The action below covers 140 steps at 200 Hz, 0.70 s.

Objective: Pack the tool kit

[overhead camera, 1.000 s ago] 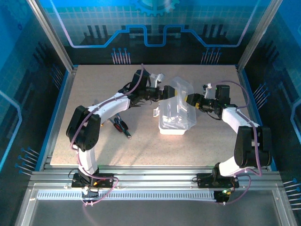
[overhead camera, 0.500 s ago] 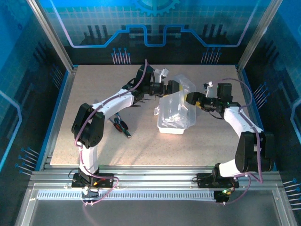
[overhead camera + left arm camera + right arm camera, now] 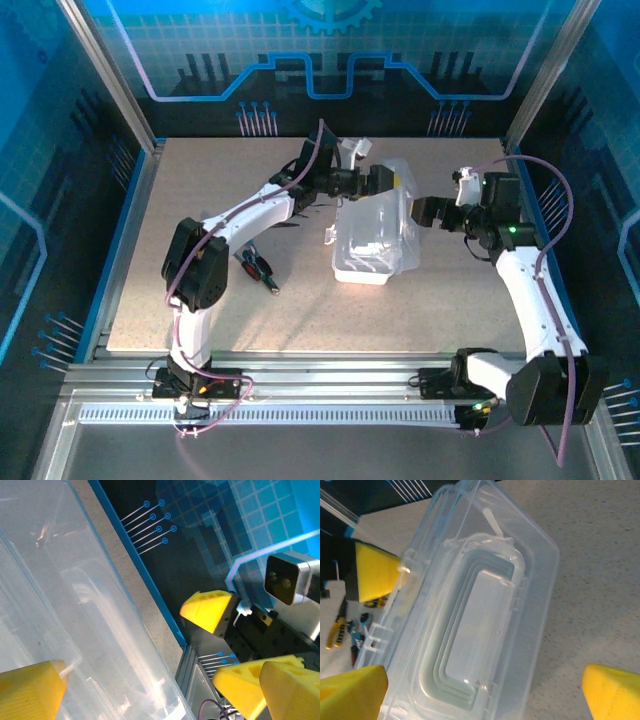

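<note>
Both stand wide apart: left end effector, right end effector. Clear case looks light, bendy, slippery; maybe grip its rim.

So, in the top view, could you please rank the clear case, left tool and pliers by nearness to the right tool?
1. Clear case, immediately beside it.
2. Left tool, over the case's far end.
3. Pliers, far to the left.

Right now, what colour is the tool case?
Clear, translucent plastic; the case shows best in the right wrist view.
</note>
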### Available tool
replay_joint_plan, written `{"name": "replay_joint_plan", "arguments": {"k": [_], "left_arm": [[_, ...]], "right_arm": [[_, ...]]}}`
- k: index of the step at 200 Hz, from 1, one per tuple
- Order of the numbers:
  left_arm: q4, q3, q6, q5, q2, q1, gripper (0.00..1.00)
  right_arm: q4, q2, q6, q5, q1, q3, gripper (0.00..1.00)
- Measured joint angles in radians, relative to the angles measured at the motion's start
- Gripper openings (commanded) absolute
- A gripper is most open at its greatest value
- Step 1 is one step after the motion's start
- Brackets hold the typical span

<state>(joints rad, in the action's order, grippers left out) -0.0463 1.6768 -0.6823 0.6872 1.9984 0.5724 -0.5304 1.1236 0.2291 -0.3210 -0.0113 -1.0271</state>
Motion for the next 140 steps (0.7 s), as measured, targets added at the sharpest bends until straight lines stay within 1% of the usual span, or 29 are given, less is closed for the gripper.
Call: {"name": "replay_joint_plan", "arguments": {"k": [17,76,107,140], "left_arm": [[0.012,0.034,0.000,0.002,0.019,0.010,0.99],[0.046,0.105,0.003,0.002,0.062,0.031,0.99],[0.069,0.126,0.007,0.002,0.070,0.037,0.99],[0.082,0.129,0.016,0.002,0.070,0.039,0.99]], "right_arm": [[-0.058,-0.024,-0.019,0.077,0.062,-0.012,1.00],[-0.199,-0.048,-0.021,0.379,0.346,-0.063,1.00],[-0.228,-0.027,-0.010,0.490,0.435,-0.102,1.00],[-0.246,0.035,0.007,0.570,0.505,-0.137,1.00]]}}
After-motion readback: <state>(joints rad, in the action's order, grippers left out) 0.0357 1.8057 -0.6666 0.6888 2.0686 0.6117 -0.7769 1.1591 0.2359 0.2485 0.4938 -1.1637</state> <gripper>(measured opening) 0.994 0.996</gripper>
